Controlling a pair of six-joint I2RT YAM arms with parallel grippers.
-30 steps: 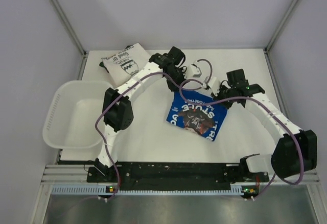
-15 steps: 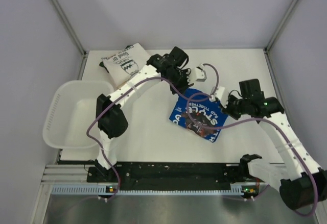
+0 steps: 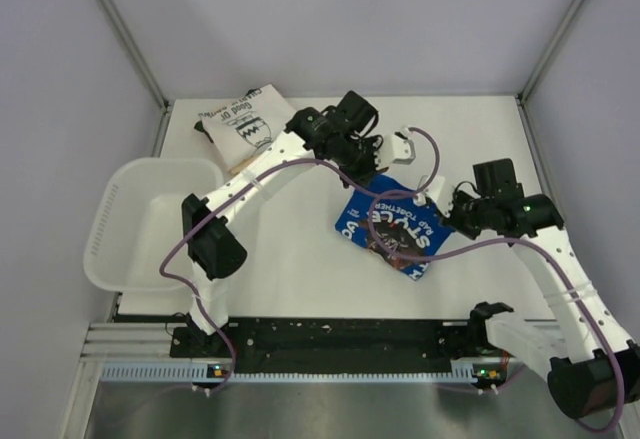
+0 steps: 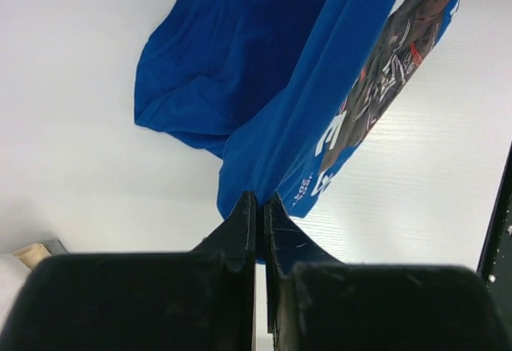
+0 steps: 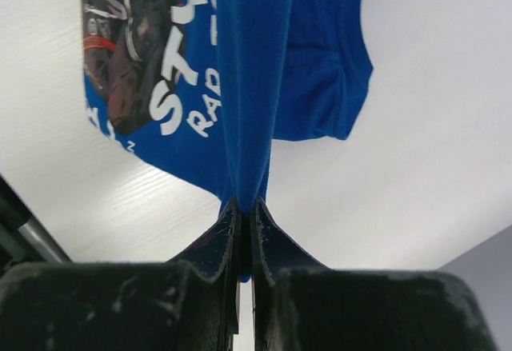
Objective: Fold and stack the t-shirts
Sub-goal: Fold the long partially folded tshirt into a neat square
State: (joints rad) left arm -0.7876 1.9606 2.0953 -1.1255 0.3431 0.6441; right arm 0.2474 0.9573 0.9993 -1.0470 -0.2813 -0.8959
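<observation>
The royal blue t-shirt (image 3: 395, 229), with its dark graphic and white lettering facing up, hangs between my two grippers just right of the table's middle. My left gripper (image 3: 373, 166) is shut on its far left edge. In the left wrist view the gripper (image 4: 260, 201) pinches a fold of the blue cloth (image 4: 264, 71). My right gripper (image 3: 444, 209) is shut on its right edge. In the right wrist view the gripper (image 5: 244, 205) clamps a taut blue fold (image 5: 248, 87). The white t-shirt (image 3: 245, 124), with a black drawing and lettering, lies folded at the back left.
A white plastic slotted basket (image 3: 120, 199) stands at the left edge of the table. Purple cables (image 3: 400, 194) loop over the blue shirt. The black base rail (image 3: 330, 334) runs along the near edge. Grey walls close in the back and sides.
Both grippers have risen and moved slightly right, carrying the blue shirt with them. The right arm's elbow has swung out to the right. The white shirt has not moved.
</observation>
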